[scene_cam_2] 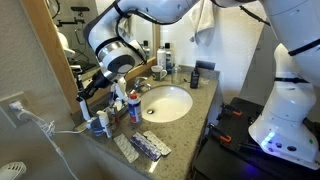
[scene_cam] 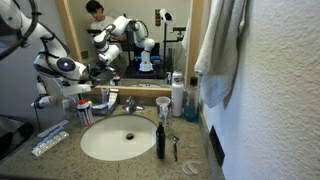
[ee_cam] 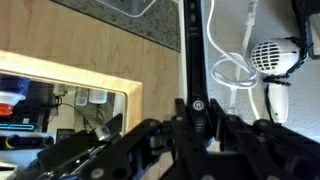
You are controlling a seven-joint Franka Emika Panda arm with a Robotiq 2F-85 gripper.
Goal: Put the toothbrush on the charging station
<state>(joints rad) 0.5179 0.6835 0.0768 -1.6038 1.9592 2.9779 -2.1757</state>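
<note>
My gripper (ee_cam: 196,118) is shut on the slim black toothbrush (ee_cam: 191,45), whose power button shows between the fingers; its shaft runs straight up the wrist view. In both exterior views the gripper (scene_cam: 88,90) (scene_cam_2: 104,82) hangs above the counter at the wall end, beside the sink. The toothbrush (scene_cam_2: 88,89) sticks out of it as a dark rod. A small white base (scene_cam: 84,113) stands on the counter below the gripper among other small items; I cannot tell whether it is the charging station.
A white sink (scene_cam: 118,138) (scene_cam_2: 168,103) is set in the granite counter. A tall dark bottle (scene_cam: 160,138), a cup (scene_cam: 163,104), a white bottle (scene_cam: 177,96) and a toothpaste tube (scene_cam: 48,142) (scene_cam_2: 150,146) stand around it. A towel (scene_cam: 220,50) hangs nearby; a hair dryer (ee_cam: 272,55) hangs on the wall.
</note>
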